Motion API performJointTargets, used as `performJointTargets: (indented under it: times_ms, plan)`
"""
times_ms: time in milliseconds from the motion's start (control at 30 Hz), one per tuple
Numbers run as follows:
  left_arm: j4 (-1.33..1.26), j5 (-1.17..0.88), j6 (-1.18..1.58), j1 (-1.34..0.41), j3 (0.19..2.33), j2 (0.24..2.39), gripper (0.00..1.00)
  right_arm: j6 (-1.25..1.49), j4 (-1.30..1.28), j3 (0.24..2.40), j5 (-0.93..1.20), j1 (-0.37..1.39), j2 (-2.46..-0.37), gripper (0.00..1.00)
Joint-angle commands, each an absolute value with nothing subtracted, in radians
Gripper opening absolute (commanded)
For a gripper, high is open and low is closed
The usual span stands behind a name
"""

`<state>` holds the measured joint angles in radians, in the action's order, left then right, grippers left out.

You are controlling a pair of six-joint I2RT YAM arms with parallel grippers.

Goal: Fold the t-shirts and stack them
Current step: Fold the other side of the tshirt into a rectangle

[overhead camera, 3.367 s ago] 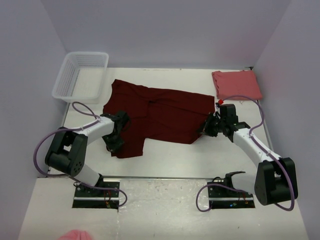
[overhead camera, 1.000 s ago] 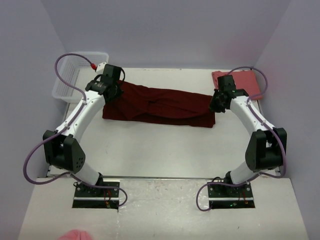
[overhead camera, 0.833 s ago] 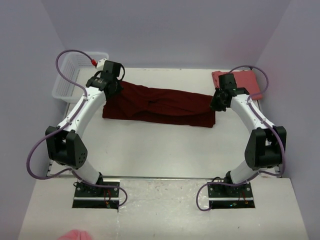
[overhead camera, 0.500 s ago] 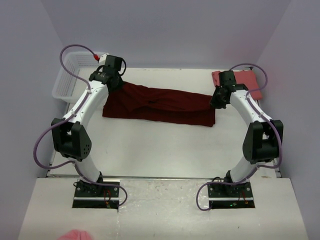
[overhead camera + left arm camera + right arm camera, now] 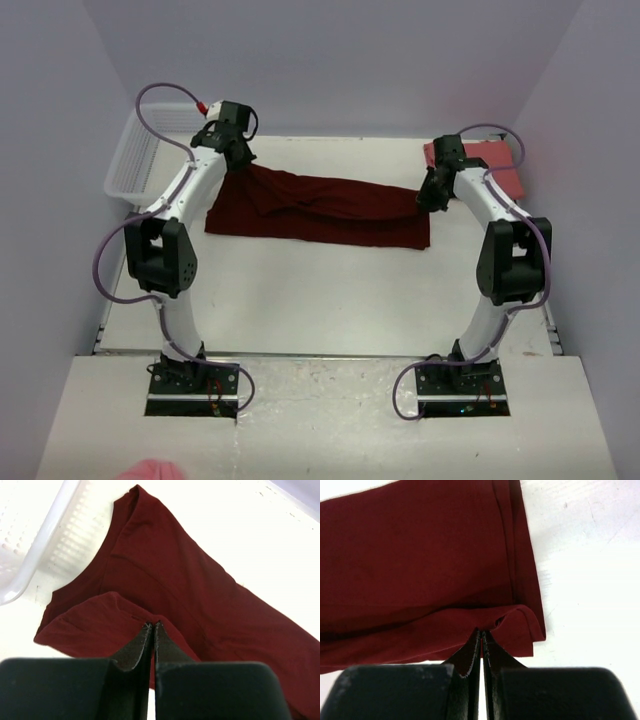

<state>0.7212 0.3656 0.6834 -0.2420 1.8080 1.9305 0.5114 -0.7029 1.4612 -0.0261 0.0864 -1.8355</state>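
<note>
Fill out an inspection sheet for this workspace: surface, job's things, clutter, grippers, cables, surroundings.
Surface: white table, no spills but a few small marks seen.
Job's things: dark red shirt lies doubled over in a long band across the far half of the table. The pink shirt is folded at the far right corner.
Clutter: white mesh basket at the far left edge. Its inside is partly hidden by the arm.
Grippers: left gripper has its fingers shut on the dark red shirt's left end. The right gripper is shut on its right end.
Cables: purple cables loop free off both arms, none snagged on cloth.
Surroundings: plain pale walls on three sides.
</note>
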Motion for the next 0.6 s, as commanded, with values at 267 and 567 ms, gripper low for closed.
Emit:
performJointTargets:
  times_ms: [267,567]
  plan:
    - [0.464,0.282,0.508,-0.187,2.058,2.173,0.75,0.462,-0.727,1.867,0.026,0.06,-2.094,0.32]
    - [0.359,0.196,0.463,-0.206,1.904,1.893,0.77,0.38,-0.768,1.885,-0.051,0.061,-1.939,0.69]
